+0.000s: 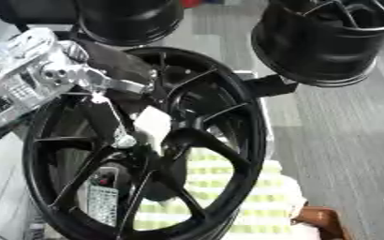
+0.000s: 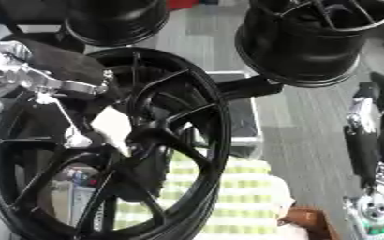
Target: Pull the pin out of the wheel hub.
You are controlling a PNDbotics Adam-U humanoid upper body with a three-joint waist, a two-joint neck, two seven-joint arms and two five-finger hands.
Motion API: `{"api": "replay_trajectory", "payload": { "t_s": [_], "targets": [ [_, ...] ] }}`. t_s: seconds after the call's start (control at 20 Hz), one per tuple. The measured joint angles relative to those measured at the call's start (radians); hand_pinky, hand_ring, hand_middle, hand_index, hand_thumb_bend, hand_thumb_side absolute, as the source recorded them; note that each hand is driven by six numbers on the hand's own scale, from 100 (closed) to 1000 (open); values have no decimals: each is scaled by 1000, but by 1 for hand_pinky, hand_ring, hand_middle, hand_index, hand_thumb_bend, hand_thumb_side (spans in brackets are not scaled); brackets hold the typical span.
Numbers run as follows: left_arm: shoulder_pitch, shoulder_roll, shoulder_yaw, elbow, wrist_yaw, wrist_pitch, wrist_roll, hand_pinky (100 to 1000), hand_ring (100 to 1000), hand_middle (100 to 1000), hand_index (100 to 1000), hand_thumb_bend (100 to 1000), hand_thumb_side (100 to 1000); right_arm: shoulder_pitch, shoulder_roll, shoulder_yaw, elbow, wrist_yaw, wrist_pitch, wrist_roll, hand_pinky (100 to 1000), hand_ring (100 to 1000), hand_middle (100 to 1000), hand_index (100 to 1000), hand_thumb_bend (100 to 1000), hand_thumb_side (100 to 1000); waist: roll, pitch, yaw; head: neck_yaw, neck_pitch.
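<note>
Up close, the black wheel [image 1: 228,140] fills the left and middle of the frame, lying flat, face up, its rim running from the upper middle down past the bottom edge. Its spokes meet at the hub [image 1: 166,138], just left of the frame's centre. Little free room lies around the hub: the spokes cross on every side, and only the gaps between them are open.

From the upper left, the left arm [image 1: 27,75], silver with printed panels, comes in over the rim. Its left hand [image 1: 113,93] lies across the spokes, dark against the dark wheel, with a thin silver rod ending in a small silver knob [image 1: 125,140] just left of the hub. A white patch [image 1: 152,123] sits against the hub beside it. Whether the fingers are curled or straight cannot be told, and the pin itself cannot be made out.

Along the right edge of the right eye view, the right hand points up, black with silver joints, well apart from the wheel.

Two more black wheels stand at the top, one at upper left [image 1: 129,21] and a deep-barrelled one at upper right [image 1: 326,42]. Behind the spokes at the bottom lies a green-and-white striped cloth [image 1: 228,197], with a brown thing [image 1: 320,219] at the lower right.
</note>
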Motion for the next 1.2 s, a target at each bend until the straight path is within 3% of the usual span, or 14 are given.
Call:
{"api": "replay_trajectory", "payload": {
  "t_s": [0.25, 0.55, 0.9, 1.2],
  "targets": [
    [0, 33, 76, -48, 36, 27, 8, 570, 483, 323, 411, 100, 261, 1, 0, -3, 0, 0, -1, 0, 893, 801, 641, 772, 100, 651, -4, 0, 5, -1, 0],
    [31, 108, 258, -55, 100, 64, 92, 565, 480, 318, 412, 100, 246, 5, 0, -9, 0, 1, -4, -3, 893, 801, 642, 771, 100, 649, -4, 0, 16, -11, 0],
    [157, 199, 483, 86, 158, 88, 258, 555, 470, 307, 410, 100, 249, 6, 0, -19, 0, 7, -7, -14, 893, 801, 643, 771, 100, 648, -13, 0, 27, -23, 0],
    [242, 234, 605, 266, 166, 105, 377, 554, 468, 305, 413, 100, 252, 13, 0, -24, 0, 11, -9, -22, 893, 800, 642, 771, 100, 647, -23, 1, 34, -25, 0]
  ]
}}
